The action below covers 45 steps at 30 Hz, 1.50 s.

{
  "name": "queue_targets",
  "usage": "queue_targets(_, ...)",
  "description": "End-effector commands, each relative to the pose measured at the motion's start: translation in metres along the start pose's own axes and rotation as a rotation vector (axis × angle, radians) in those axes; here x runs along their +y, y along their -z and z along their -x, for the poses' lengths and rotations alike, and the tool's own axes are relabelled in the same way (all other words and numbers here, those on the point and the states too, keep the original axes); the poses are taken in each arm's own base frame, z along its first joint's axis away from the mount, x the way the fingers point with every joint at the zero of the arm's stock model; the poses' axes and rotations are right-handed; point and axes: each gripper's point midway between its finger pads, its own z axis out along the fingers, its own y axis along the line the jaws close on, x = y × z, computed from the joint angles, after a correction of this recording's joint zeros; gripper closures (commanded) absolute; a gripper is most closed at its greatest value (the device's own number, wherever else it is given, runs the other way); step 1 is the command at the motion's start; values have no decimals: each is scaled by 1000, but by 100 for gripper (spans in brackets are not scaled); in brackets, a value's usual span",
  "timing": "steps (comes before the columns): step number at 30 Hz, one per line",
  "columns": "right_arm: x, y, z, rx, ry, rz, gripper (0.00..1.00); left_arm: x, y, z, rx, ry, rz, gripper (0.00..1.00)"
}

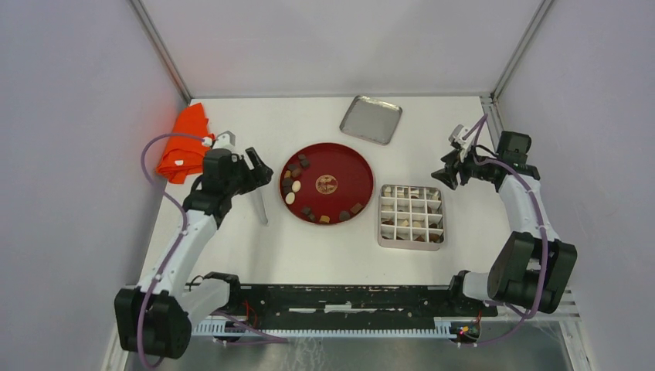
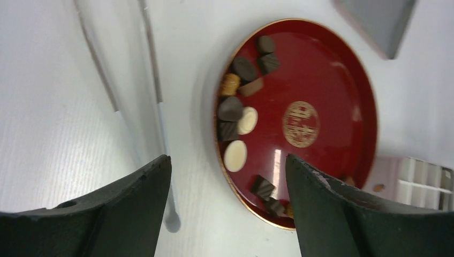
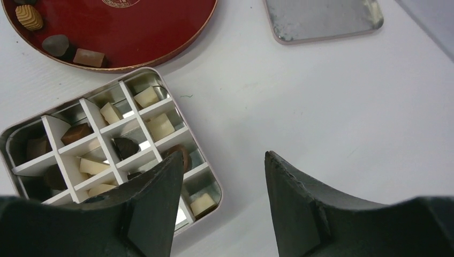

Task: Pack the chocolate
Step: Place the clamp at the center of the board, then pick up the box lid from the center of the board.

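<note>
Loose chocolate (image 1: 290, 198) of dark, tan and cream-white pieces lies along the left and near rim of the red plate (image 1: 340, 158). More chocolate (image 3: 160, 126) fills cells of the silver divided tin (image 1: 381, 232) right of the plate. My left gripper (image 1: 265, 168) hovers open and empty just left of the plate. In the left wrist view a cream-white round piece (image 2: 235, 156) and dark pieces show between its fingertips (image 2: 160, 171). My right gripper (image 1: 446, 175) hangs open and empty beyond the tin's far right corner (image 3: 214, 176).
A long metal pair of tongs (image 1: 259, 205) lies on the table left of the plate, under my left gripper. The tin's lid (image 1: 371, 119) lies at the back. An orange cloth (image 1: 184, 143) sits at the far left by the wall.
</note>
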Motion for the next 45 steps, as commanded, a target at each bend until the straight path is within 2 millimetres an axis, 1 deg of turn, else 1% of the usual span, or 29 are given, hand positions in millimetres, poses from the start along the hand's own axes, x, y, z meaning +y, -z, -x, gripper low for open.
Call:
queue_targets(1, -11, -1, 33, -18, 191, -56, 36, -55, 49, 42, -118, -73, -264, 15)
queue_targets(2, -13, -2, 40, -22, 221, -60, 24, -68, 59, 49, -139, -81, -323, 15)
queue_targets(3, -13, -3, 46, -43, 244, -49, 3, -81, 70, 56, -162, -82, -384, 15)
queue_targets(5, -12, -9, 54, -98, 214, -13, 2, -105, 91, 69, -195, -66, -501, 12)
queue_targets(7, -8, -18, 65, -140, 207, 79, 2, -127, 110, 79, -222, -37, -622, 4)
queue_targets(8, -7, -25, 69, -122, 210, 124, 2, -137, 119, 81, -219, -2, -683, 1)
queue_targets(9, -6, -36, 70, -85, 236, 165, 2, -146, 126, 83, -219, 10, -738, 1)
queue_targets(10, -11, -44, 73, -32, 261, 170, 2, -153, 132, 85, -217, 22, -783, 1)
queue_targets(11, -17, -56, 74, 23, 270, 155, 2, -157, 136, 86, -216, 27, -814, 1)
queue_targets(12, -29, -65, 80, 60, 269, 106, 3, -159, 137, 85, -209, 26, -829, 0)
queue_targets(13, -43, -76, 82, 107, 281, 48, 4, -159, 136, 84, -205, 20, -828, 0)
queue_targets(14, -49, -90, 83, 155, 296, 25, 5, -158, 135, 83, -202, 11, -819, 0)
queue_targets(15, -59, -98, 91, 184, 320, 0, 7, -156, 134, 81, -199, -1, -808, 0)
queue_targets(16, -65, -111, 89, 231, 322, -13, 12, -152, 132, 77, -185, -4, -786, 0)
queue_targets(17, -72, -121, 95, 259, 330, -27, 18, -149, 131, 75, -179, -9, -768, 0)
queue_targets(18, -76, -134, 91, 305, 326, -28, 23, -146, 131, 73, -177, -15, -753, 0)
queue_targets(19, -81, -144, 95, 327, 323, -40, 28, -143, 130, 70, -173, -20, -738, 0)
queue_targets(21, -81, -169, 88, 370, 316, -22, 32, -138, 129, 66, -170, -31, -714, 0)
queue_targets(24, -81, -193, 79, 402, 320, -33, 37, -131, 127, 61, -169, -45, -683, 0)
queue_targets(26, -82, -206, 67, 430, 321, -40, 40, -128, 125, 59, -166, -54, -669, 0)
queue_targets(30, -81, -227, 48, 468, 300, -16, 44, -125, 121, 58, -164, -74, -650, 0)
queue_targets(37, -85, -250, 13, 516, 278, -2, 45, -121, 109, 55, -144, -78, -623, 1)
queue_targets(45, -81, -269, -10, 536, 248, 21, 48, -115, 102, 49, -129, -78, -597, 1)
